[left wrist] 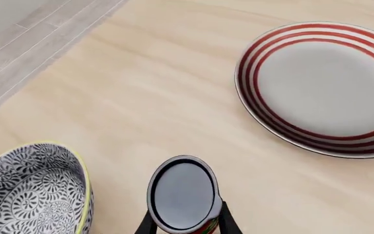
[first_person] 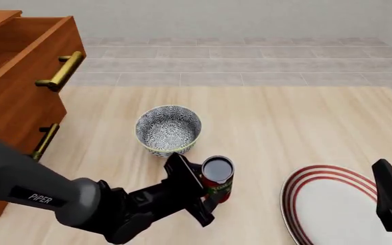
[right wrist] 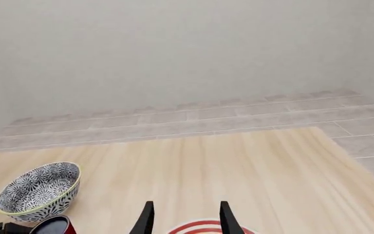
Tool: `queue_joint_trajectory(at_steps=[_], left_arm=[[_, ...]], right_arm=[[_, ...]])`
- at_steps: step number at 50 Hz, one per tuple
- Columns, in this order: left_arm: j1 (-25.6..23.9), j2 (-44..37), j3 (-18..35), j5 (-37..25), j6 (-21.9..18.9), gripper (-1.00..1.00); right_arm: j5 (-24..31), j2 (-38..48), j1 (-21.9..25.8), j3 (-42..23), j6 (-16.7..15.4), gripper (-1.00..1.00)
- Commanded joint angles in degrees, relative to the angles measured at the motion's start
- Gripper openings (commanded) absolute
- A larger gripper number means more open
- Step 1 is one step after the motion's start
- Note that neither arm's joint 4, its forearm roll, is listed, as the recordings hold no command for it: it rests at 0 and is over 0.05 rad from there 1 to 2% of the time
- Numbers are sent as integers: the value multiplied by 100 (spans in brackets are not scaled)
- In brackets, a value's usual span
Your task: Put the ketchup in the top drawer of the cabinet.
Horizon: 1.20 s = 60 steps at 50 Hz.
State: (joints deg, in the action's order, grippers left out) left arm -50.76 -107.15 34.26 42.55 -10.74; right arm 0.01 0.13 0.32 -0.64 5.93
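Left gripper: clamped on the ketchup, near the bowl.
Right gripper: fingers apart, idle.
Top drawer: open.
Risk: can clips bowl or drawer front.

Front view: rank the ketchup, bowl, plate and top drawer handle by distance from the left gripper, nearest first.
1. ketchup, between the left gripper fingers.
2. bowl, just beyond.
3. plate, to the right.
4. top drawer handle, far left on the cabinet.

Perhaps a kitchen — plate, bowl.
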Motion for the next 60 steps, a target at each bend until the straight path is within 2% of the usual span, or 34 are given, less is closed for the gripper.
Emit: queue_joint_trajectory(at_steps=[1,9,15,18,22,38,40,44,46,48,50,52,55,60], left_arm=[[-94,506,-174,-135,-240,-100],[-73,1256,-406,-455,-167,-100],[-23,1525,-504,-611,-102,-100],[125,1844,-601,-684,-258,-100],[55,2227,-561,-1008,-113,-100],[155,3220,-738,-1606,106,-100],[162,3317,-763,-1672,115,-100],[177,3581,-787,-1848,110,-100],[163,3750,-792,-1968,136,-100],[169,3880,-826,-2038,125,-100],[154,3987,-876,-2076,80,-100],[161,4236,-988,-2069,-41,-100],[326,4502,-1053,-2282,95,-100],[386,4898,-1080,-2614,65,-100]], right_arm=[[41,0,22,-32,6,100],[26,6,46,-11,9,100],[16,7,61,-2,18,100],[9,20,73,-4,20,100],[-19,35,50,23,32,100],[15,48,98,12,54,100],[26,24,83,3,-154,100],[50,27,104,-25,-107,100],[31,23,98,-15,-192,100],[40,7,98,-32,-374,100],[77,-1,126,-70,-398,100],[38,-8,148,-68,-629,100],[27,-3,153,-44,-551,100],[76,-3,193,-70,-587,100]])
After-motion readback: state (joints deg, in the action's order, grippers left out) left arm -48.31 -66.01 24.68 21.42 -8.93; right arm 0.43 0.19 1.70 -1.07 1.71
